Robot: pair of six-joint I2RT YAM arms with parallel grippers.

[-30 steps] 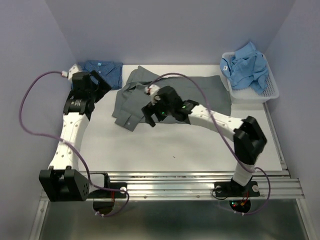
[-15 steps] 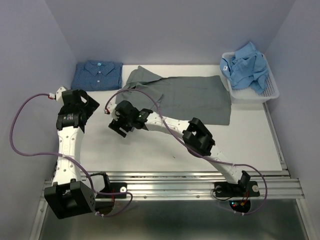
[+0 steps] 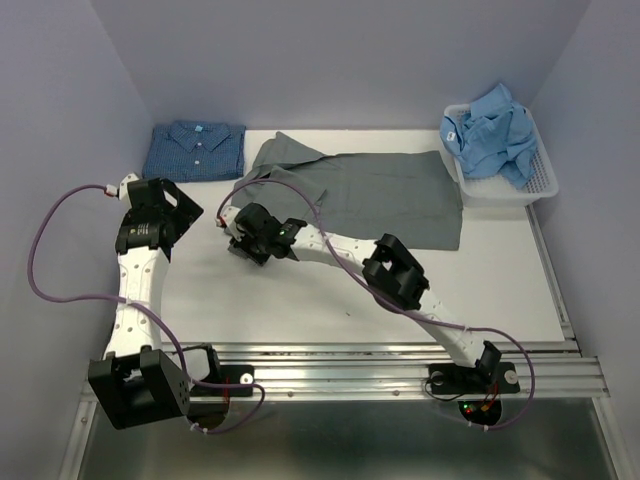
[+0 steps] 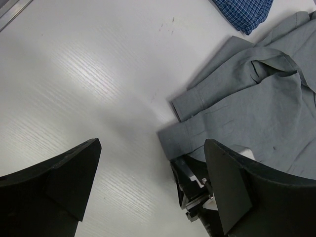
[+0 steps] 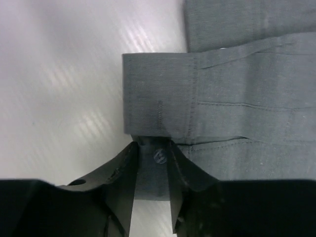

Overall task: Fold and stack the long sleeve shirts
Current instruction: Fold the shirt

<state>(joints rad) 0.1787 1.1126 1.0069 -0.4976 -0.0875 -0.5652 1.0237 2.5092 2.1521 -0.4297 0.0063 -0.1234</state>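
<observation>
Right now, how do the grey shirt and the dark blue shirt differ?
The grey shirt is plain and spread open; the dark blue shirt is patterned and folded. The right gripper pinches the grey shirt's cuff; nothing touches the dark blue shirt. Both lie on the table.

**Three shirts, one cuff held**

My right gripper (image 5: pixel 154 158) pinches the grey shirt (image 3: pixel 370 195) by a buttoned sleeve cuff; its body spreads mostly flat beyond and to the right. The dark blue shirt (image 3: pixel 195 150) lies folded beyond-left; the light blue shirt (image 3: pixel 495 130) is heaped far right.
</observation>
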